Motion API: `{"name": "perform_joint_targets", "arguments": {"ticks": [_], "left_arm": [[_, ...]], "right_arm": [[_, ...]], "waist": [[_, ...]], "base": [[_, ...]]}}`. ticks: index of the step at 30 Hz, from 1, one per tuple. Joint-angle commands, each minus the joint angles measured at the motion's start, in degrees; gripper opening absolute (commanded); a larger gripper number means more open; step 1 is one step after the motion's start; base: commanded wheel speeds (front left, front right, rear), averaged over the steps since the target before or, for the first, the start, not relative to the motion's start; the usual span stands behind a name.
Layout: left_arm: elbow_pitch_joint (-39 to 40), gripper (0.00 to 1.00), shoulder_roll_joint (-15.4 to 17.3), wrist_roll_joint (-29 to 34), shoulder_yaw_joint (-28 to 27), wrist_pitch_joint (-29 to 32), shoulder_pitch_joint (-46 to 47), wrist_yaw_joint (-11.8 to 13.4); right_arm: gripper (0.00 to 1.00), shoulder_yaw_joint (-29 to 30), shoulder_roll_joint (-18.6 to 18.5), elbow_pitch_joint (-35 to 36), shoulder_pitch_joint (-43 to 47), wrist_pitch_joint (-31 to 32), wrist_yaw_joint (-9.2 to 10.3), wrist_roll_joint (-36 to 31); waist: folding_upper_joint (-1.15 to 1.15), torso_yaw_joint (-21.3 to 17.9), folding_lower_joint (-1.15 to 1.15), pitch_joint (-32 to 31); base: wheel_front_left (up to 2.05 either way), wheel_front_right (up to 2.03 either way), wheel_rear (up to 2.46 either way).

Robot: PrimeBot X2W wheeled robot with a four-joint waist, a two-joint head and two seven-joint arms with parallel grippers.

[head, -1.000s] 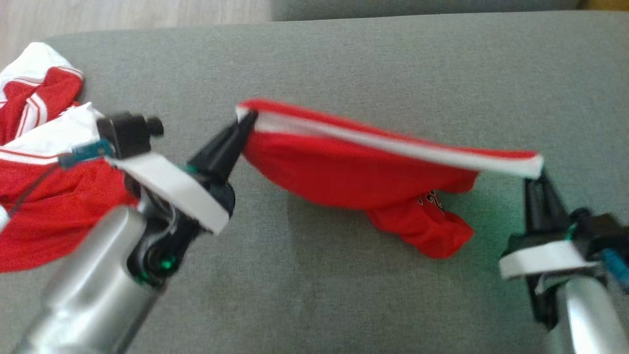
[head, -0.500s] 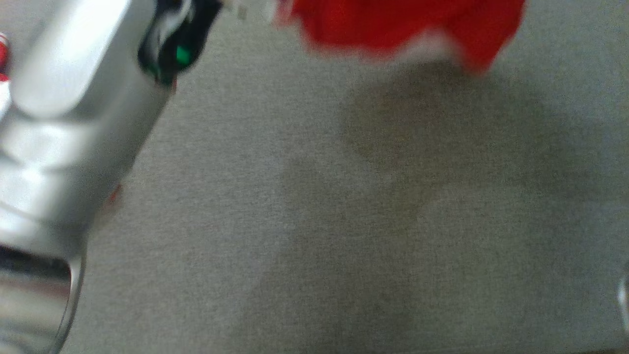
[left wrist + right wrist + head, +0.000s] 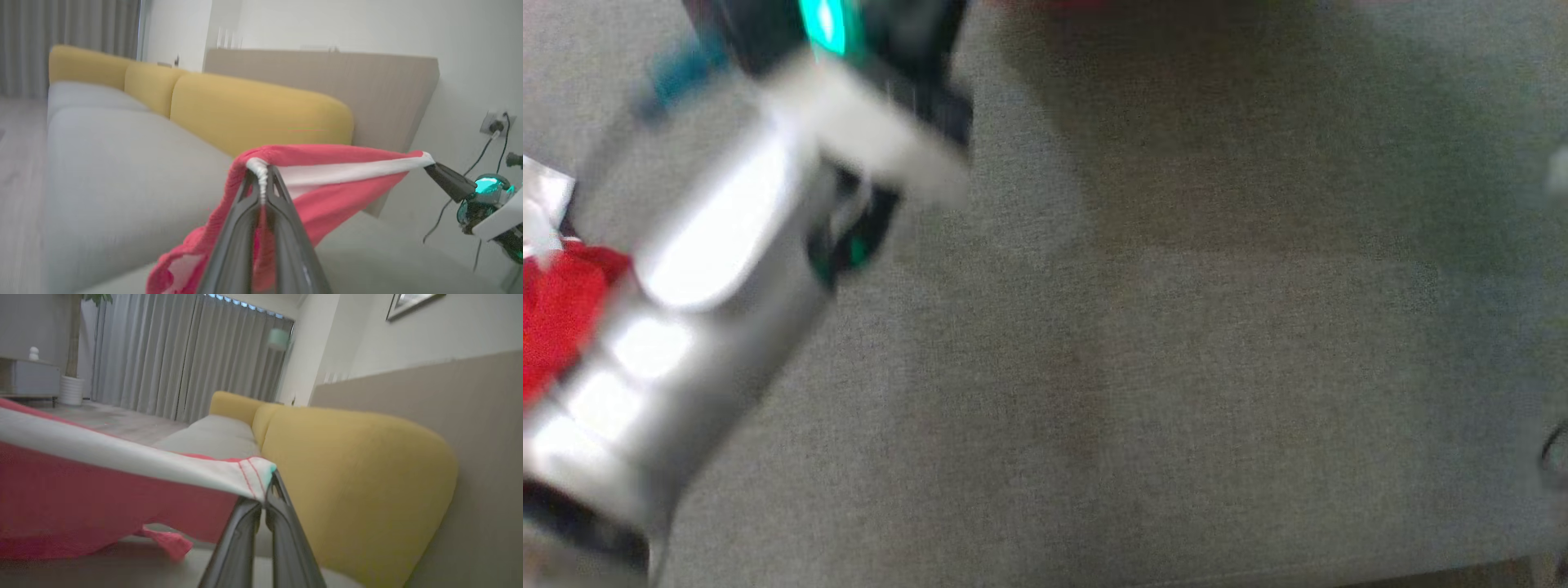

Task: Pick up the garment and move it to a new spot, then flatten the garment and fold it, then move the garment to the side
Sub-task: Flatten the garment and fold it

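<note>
The garment [image 3: 327, 192] is red cloth with a white band along its top edge, held up in the air above the grey sofa seat [image 3: 122, 175]. In the left wrist view my left gripper [image 3: 261, 183] is shut on one end of the white band. My right gripper [image 3: 429, 167] pinches the band's other end at the right of that view. The right wrist view has the right gripper [image 3: 267, 490] shut on a white corner of the garment [image 3: 102, 494], which stretches off to the left. My blurred left forearm [image 3: 711, 269] crosses the head view.
A second red and white garment [image 3: 556, 310] lies at the left edge of the head view. Yellow back cushions [image 3: 253, 110] line the sofa, with a beige wall panel [image 3: 367, 90] behind. A wall socket with cables [image 3: 492, 126] is at the right. The grey seat [image 3: 1176, 367] spreads below.
The head camera has swung, so the lifted garment has left its picture. Both grippers keep their hold on the white band, now raised higher above the seat.
</note>
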State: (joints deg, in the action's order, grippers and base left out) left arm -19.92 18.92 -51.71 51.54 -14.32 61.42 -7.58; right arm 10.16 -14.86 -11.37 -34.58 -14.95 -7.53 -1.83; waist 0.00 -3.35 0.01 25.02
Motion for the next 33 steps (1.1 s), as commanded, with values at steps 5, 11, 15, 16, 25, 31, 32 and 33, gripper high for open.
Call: {"name": "perform_joint_targets", "arguments": {"ticks": [5,11,15,16,25,31,32,33], "left_arm": [[5.44,0.00,2.83,4.41,-4.92,-0.65,-12.25,0.09],[10.89,0.00,1.98,12.85,-10.06,-0.66,-29.80,0.09],[13.82,0.00,0.58,16.75,-14.61,-0.67,-40.77,0.09],[14.41,0.00,0.67,17.95,-14.84,-0.67,-43.23,0.09],[19.18,0.00,2.27,19.56,-10.53,-0.67,-52.66,0.09],[19.28,0.00,-1.10,16.32,-9.06,-0.67,-48.51,0.09],[18.64,0.00,-1.84,15.33,-8.27,-0.67,-47.05,0.09],[17.83,0.00,-2.51,14.33,-7.30,-0.66,-45.34,0.09]], "right_arm": [[0.00,0.67,2.36,5.14,10.85,-0.05,0.04,0.52],[0.00,2.42,5.72,10.01,23.73,-0.05,0.04,0.14],[0.00,3.14,6.89,12.84,31.98,-0.04,0.04,-0.83],[0.00,3.36,7.13,13.40,33.89,-0.04,0.04,-1.04],[0.00,7.61,7.71,22.25,47.15,4.14,0.04,-1.74],[0.00,7.59,2.99,19.45,42.79,8.33,0.04,-1.77],[0.00,7.19,1.89,18.19,41.31,9.09,0.04,-1.38],[0.00,6.81,0.66,16.81,39.67,9.90,0.04,-1.04]], "waist": [[0.00,-0.73,-0.01,-0.43],[0.00,-1.61,-0.01,-3.50],[0.00,-2.40,-0.01,-6.95],[0.00,-2.55,-0.01,-7.80],[0.00,-0.83,-0.01,-11.91],[0.00,1.46,-0.01,-11.35],[0.00,1.99,-0.01,-10.90],[0.00,2.62,-0.01,-10.41]], "base": [[0.00,0.00,0.00],[0.00,0.00,0.00],[0.00,0.00,0.00],[0.00,0.00,0.00],[0.00,0.00,0.00],[0.00,0.00,0.00],[0.00,0.00,0.00],[0.00,0.00,0.00]]}}
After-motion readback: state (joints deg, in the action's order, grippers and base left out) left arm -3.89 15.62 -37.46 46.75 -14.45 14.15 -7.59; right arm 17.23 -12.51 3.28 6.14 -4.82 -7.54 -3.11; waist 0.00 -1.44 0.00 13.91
